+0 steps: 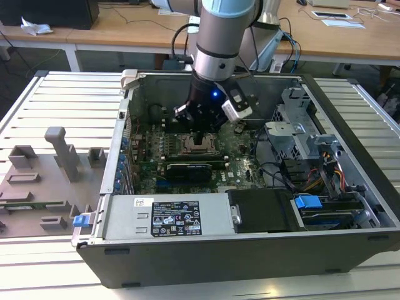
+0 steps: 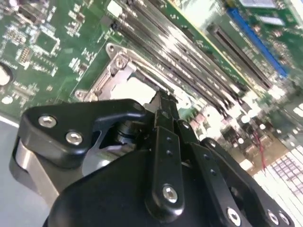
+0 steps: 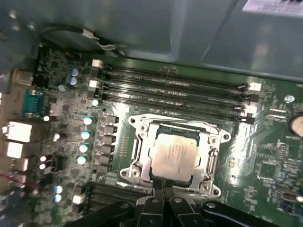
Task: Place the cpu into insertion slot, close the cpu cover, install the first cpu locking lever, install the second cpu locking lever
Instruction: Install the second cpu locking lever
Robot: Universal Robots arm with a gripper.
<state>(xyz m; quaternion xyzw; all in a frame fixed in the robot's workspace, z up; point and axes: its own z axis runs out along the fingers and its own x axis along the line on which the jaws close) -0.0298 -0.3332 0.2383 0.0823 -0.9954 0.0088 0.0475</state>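
Note:
The cpu [image 3: 174, 155] lies flat in the insertion slot [image 1: 199, 145], its pale metal top facing up. The silvery cpu cover [image 3: 140, 152] lies down around it and frames the chip through its window. My gripper [image 3: 164, 183] is shut with nothing between its fingers, and its tips sit at the edge of the cover. In the second wrist view the black fingers [image 2: 165, 142] hide part of the cpu [image 2: 132, 90] and the socket rim [image 2: 113, 71]. In the exterior view the gripper [image 1: 199, 133] hangs straight down over the socket inside the open computer case.
Long memory slots [image 3: 175, 90] run beside the socket, and a row of capacitors [image 3: 85, 135] stands along another side. A power supply [image 1: 169, 217], a drive cage [image 1: 300, 125] and loose cables [image 1: 275, 172] crowd the case. Grey fixtures [image 1: 62, 153] stand at the exterior view's left.

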